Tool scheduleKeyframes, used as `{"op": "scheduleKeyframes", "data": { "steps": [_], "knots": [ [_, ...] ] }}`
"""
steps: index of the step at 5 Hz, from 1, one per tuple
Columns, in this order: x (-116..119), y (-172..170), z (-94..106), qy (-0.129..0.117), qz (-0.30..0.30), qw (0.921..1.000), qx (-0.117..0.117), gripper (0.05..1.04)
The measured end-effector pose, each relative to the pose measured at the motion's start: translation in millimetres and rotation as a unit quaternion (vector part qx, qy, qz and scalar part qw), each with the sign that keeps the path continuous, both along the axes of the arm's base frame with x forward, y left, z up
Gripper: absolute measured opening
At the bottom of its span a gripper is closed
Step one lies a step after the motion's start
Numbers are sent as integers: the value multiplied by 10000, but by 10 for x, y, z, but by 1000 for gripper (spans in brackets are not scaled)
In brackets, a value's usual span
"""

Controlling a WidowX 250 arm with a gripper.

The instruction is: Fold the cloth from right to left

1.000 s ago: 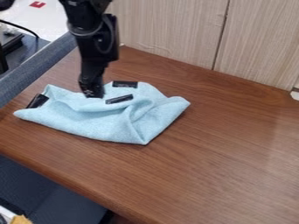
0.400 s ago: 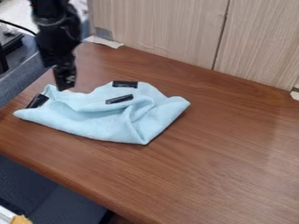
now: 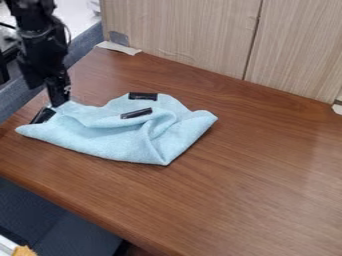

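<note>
Cloth point(image 3: 113, 137) is lying rumpled left of centre; my gripper point(image 3: 59, 103) is hanging by its upper-left corner, probably for tidying; whether it's clenching, I can't tell.

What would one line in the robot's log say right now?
light-blue cloth: rumpled on wooden tabletop | black gripper: at cloth's upper-left edge | contact: unclear
</note>
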State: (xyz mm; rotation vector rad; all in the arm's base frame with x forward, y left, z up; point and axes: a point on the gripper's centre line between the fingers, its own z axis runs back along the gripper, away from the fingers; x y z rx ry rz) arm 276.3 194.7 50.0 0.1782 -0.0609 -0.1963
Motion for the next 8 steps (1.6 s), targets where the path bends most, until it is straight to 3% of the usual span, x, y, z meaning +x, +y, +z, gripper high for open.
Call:
{"op": "scheduleKeyframes", "data": {
  "steps": [3, 5, 7, 8],
  "knots": [
    [-19, 191, -483, 335, 727, 9953, -538, 1000],
    [81, 288, -610, 344, 671, 9952, -630, 952],
    [85, 244, -608, 362, 639, 9959, -535, 419],
    [69, 213, -603, 342, 630, 9960, -539, 214]
  ]
}}
